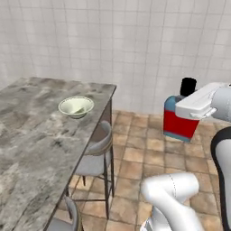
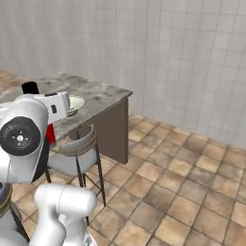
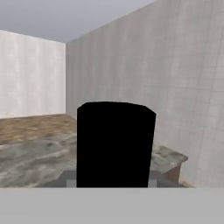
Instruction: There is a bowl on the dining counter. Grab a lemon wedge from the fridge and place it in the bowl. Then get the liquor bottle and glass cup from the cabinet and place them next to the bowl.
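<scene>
Red-bodied liquor bottle [image 1: 181, 122] held upright in the closed tool [image 1: 191, 108], off the dining counter [image 1: 36, 135], bowl [image 1: 76, 107] well apart.

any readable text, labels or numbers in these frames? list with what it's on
None readable.
The liquor bottle, held up in the gripper beside the dining counter, shows plain red and blue, with a black cap and no label.
The bowl, stools and wall tiles carry no print.
</scene>
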Controlling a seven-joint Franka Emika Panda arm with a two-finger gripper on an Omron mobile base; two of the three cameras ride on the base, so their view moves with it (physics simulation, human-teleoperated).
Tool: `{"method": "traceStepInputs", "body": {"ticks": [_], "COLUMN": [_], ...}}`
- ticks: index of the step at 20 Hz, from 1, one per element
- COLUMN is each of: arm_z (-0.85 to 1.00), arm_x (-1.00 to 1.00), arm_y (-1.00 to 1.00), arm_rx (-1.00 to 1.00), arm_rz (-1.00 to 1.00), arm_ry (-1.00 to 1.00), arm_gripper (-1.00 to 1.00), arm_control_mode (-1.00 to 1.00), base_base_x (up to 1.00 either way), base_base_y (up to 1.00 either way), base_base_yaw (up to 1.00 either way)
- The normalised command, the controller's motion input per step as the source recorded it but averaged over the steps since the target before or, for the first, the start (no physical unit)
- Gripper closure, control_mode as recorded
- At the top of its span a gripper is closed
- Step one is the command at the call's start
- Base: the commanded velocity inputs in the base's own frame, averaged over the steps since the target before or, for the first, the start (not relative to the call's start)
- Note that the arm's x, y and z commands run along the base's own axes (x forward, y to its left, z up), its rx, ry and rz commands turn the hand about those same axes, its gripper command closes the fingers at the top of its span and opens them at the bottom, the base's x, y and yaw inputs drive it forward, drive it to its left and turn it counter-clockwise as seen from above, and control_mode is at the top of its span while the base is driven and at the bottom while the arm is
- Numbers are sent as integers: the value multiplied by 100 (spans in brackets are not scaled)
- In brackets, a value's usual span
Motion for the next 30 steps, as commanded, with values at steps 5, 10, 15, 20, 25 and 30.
{"method": "traceStepInputs", "body": {"ticks": [5, 10, 15, 20, 25, 30], "arm_z": [0, 0, 0, 0, 0, 0], "arm_x": [0, 0, 0, 0, 0, 0], "arm_y": [0, 0, 0, 0, 0, 0], "arm_rx": [0, 0, 0, 0, 0, 0], "arm_rz": [0, 0, 0, 0, 0, 0], "arm_ry": [0, 0, 0, 0, 0, 0], "arm_gripper": [100, 100, 100, 100, 100, 100], "arm_control_mode": [100, 100, 100, 100, 100, 100], "base_base_x": [66, 50, 23, 24, 4, 0], "base_base_y": [-26, -33, -36, -43, -73, -81], "base_base_yaw": [61, 62, 63, 59, 46, 30]}}
